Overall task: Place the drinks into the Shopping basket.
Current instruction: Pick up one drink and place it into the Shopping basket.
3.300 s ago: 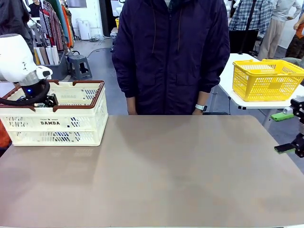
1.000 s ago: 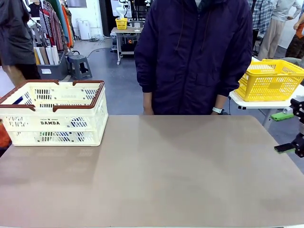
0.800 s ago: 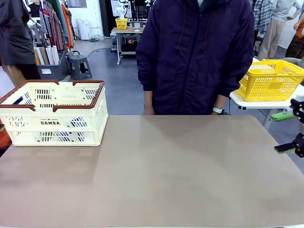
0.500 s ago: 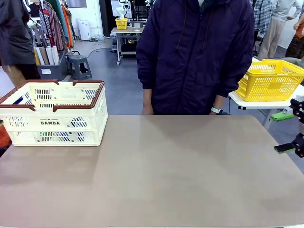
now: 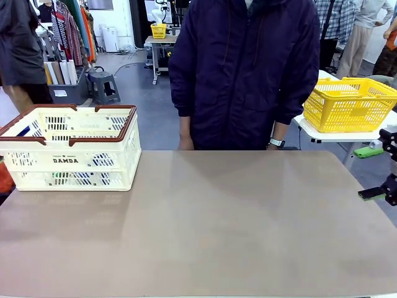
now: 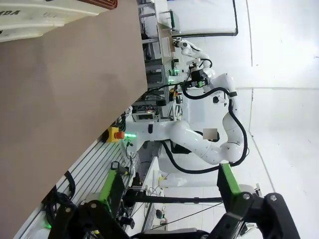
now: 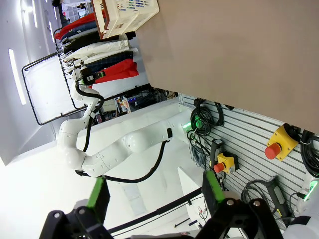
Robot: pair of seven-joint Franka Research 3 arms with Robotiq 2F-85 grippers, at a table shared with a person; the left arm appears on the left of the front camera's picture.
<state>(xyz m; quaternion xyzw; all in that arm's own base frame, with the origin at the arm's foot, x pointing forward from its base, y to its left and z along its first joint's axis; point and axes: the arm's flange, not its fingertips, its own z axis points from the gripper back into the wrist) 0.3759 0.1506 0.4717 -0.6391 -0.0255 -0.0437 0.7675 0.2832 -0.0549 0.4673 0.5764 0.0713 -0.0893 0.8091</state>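
Front view: DAMDA Shopping basket (image 5: 69, 149) sits at the bench's (image 5: 211, 230) ten o'clock; left pincer (image 6: 169, 189) and right pincer (image 7: 155, 194) both spread, empty.

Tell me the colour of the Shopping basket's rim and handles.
Brown-red, on a cream-white slotted Shopping basket; clearest in the front view.

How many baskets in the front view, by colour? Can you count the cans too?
Cream-white Shopping basket with brown-red rim, on the table's left: 1
Yellow mesh baskets: 2, the near yellow basket on the side table and the far yellow basket in the back
Total baskets: 3
Drinks: only hints of colour through the slots, cannot be counted.
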